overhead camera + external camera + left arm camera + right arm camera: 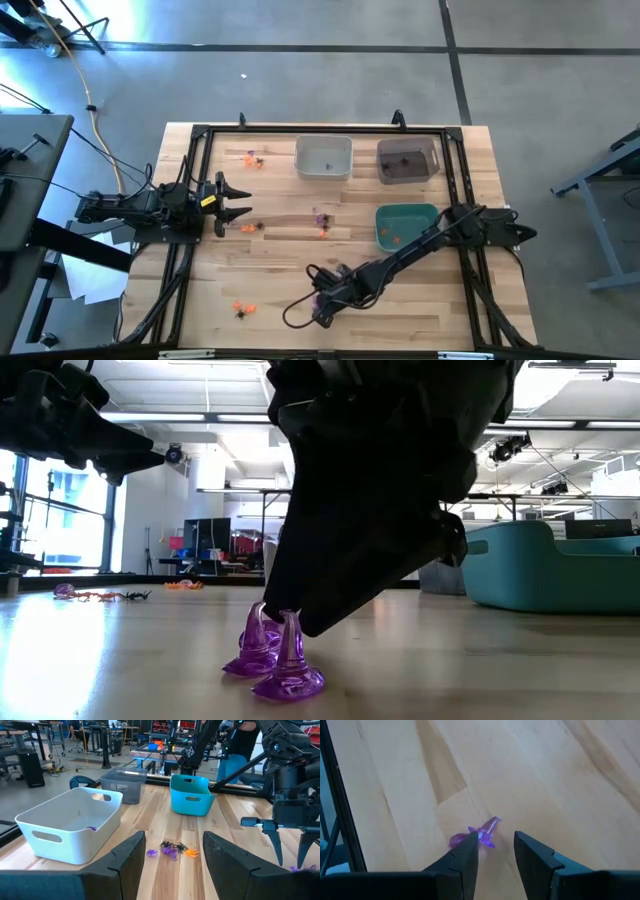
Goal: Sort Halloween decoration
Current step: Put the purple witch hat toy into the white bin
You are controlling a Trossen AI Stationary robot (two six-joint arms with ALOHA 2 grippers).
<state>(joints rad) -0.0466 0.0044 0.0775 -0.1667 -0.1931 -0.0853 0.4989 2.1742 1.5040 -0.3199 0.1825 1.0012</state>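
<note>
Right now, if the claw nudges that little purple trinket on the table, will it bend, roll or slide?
The purple trinket looks like glossy moulded plastic, so probably stiff and slippery. It is tiny beside the right gripper, so likely very light and apt to skid. Its flared bases sit flat on the table, so rolling seems unlikely.

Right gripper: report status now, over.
Right gripper open, low over purple trinkets near table's front edge, nothing gripped. Left gripper open, waiting at left side. More trinkets mid-table. Nothing in the way.

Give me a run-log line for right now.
right gripper: open, low over purple trinkets | left gripper: open, waiting at table's left side
</note>
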